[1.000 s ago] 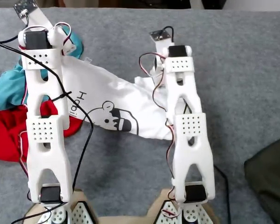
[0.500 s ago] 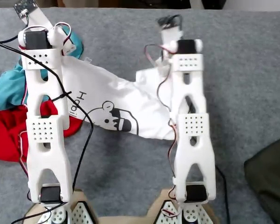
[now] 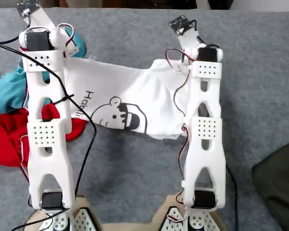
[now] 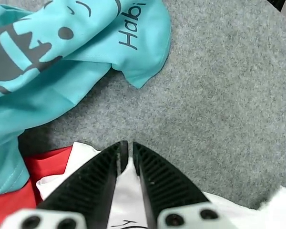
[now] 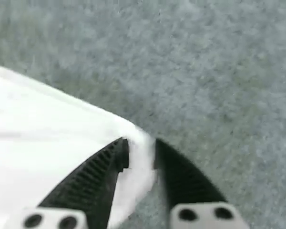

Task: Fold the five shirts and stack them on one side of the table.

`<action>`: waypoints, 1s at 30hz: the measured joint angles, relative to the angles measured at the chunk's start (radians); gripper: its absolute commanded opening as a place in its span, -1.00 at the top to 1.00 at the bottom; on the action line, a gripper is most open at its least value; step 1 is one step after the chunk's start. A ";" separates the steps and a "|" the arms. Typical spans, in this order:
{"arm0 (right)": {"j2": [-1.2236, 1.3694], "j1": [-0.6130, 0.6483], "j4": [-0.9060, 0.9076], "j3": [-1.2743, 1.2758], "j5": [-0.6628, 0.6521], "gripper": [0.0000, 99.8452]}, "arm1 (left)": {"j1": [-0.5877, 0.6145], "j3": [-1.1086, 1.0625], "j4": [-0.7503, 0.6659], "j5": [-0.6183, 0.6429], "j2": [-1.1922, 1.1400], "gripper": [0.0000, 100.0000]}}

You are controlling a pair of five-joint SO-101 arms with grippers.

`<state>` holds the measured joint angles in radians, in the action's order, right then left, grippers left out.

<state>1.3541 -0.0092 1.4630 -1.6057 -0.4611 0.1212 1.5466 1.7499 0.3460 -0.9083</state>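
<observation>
Pretty sure this is a robotics test bench

I'm at a table (image 3: 260, 72) covered in grey felt-like fabric. My white plastic left arm (image 3: 45, 120) and right arm (image 3: 204, 139) stand on a plywood base (image 3: 123, 226) at the near edge, with bare wires (image 3: 89, 144) looping all over. The white shirt (image 3: 135, 91), teal shirt (image 3: 5, 94) and red shirt (image 3: 5, 139) lie around like practice props. Home or lab, can't tell.

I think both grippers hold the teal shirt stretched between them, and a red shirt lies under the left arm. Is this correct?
Not quite. The shirt stretched between the left gripper and right gripper is the white shirt, as the high view shows; the teal shirt lies loose beyond the left gripper. The red shirt does lie under the left arm.
</observation>
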 measured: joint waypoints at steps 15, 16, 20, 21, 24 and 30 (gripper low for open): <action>-0.002 -0.041 -0.138 0.064 0.161 0.51 | -0.002 -0.034 0.000 0.000 0.000 0.96; -0.002 -0.032 -0.160 0.092 0.172 0.51 | -0.002 -0.049 0.000 0.000 0.000 0.96; -0.003 -0.002 -0.210 0.193 0.193 0.51 | -0.002 -0.091 0.000 0.000 0.000 0.96; -0.005 0.006 -0.213 0.215 0.195 0.51 | -0.002 -0.091 0.000 0.000 0.000 0.96; -0.031 0.020 -0.212 0.261 0.195 0.51 | -0.002 -0.091 0.000 0.000 0.000 0.96; -0.049 0.040 -0.160 0.284 0.183 0.52 | -0.002 -0.091 0.000 0.000 0.000 0.96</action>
<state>1.3050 0.0307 1.3034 -1.3218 -0.2785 0.1197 1.4561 1.7499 0.3460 -0.9083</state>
